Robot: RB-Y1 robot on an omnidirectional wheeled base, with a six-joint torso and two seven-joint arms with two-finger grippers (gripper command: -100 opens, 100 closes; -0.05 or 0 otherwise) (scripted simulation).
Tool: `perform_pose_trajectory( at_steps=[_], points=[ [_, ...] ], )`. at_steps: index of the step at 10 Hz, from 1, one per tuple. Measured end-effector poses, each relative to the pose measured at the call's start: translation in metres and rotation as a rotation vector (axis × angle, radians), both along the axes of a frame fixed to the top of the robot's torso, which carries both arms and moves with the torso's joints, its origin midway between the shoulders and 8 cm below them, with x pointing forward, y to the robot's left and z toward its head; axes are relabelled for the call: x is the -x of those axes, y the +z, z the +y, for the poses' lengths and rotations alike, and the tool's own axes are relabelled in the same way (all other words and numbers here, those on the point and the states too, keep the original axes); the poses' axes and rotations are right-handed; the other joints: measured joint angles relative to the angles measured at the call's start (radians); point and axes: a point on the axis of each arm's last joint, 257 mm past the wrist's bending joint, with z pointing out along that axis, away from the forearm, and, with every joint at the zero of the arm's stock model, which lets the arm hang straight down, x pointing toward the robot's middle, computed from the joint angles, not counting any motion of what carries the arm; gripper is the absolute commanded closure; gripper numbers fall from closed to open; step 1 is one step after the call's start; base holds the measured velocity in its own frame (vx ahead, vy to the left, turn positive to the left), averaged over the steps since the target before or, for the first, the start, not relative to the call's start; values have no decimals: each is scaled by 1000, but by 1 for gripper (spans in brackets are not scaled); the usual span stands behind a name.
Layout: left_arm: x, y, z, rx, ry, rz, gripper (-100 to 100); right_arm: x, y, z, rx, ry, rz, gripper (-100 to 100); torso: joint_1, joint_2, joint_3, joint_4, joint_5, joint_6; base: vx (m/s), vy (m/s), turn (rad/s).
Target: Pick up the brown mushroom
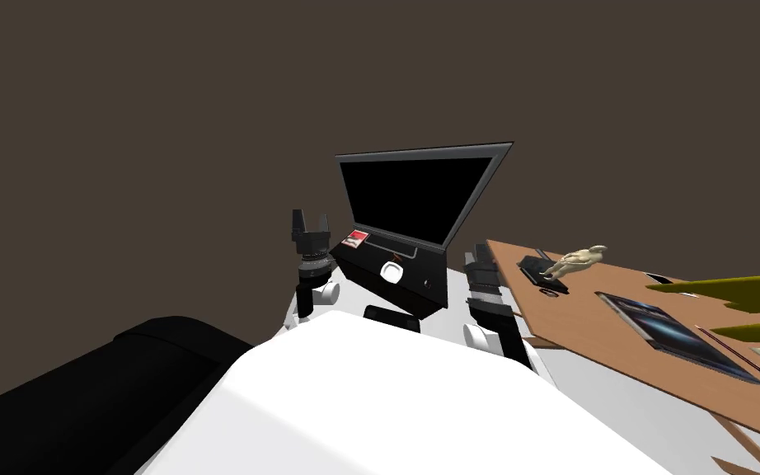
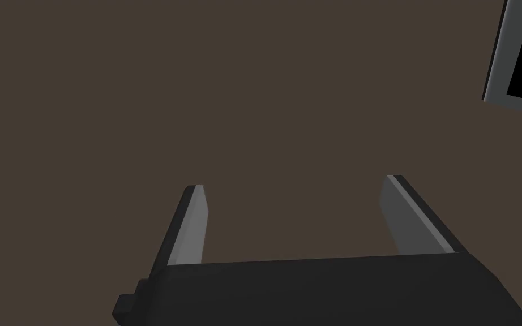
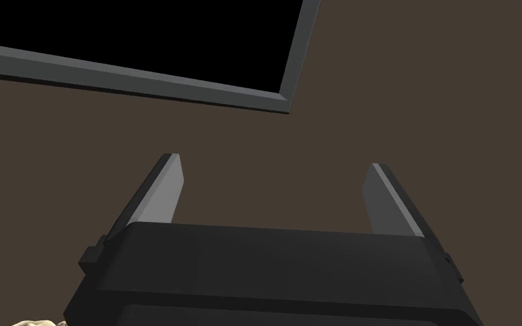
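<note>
The mushroom [image 1: 580, 260] is likely the small brown thing on the black box under the screen; a pale tan figurine is at the far-left corner of a wooden table [image 1: 593, 330], partly over a small black object [image 1: 541, 272]. My right gripper [image 1: 479, 257] hangs just left of that corner, short of the mushroom; in the right wrist view the right gripper [image 3: 271, 170] is open and empty, pointing at a brown wall, and a pale tan bit [image 3: 33, 323], likely the figurine, peeks beside its body. My left gripper [image 1: 310, 221] is raised further left; the left gripper [image 2: 294, 187] is open and empty.
A black screen in a grey frame [image 1: 415, 198] stands between my arms on a black box [image 1: 391, 272]. A dark flat slab [image 1: 675, 334], a thin pencil [image 1: 733, 350] and olive leaves [image 1: 741, 289] lie further along the table. The black shape at my left is part of my own body.
</note>
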Motion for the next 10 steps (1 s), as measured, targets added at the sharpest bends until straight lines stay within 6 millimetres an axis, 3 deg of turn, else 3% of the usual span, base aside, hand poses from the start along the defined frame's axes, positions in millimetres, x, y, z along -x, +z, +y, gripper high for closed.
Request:
perform_pose_trajectory(
  at_steps=[4,10],
  points=[
    [0,0,0,0,0,0,0,-13,-56,-3,16,5,174,-100,0,0,0,0,0,0,-5,27,177],
    [0,0,0,0,0,0,0,-12,-146,-28,60,-11,442,-100,-1,0,0,0,0,0,-7,14,186]
  ],
)
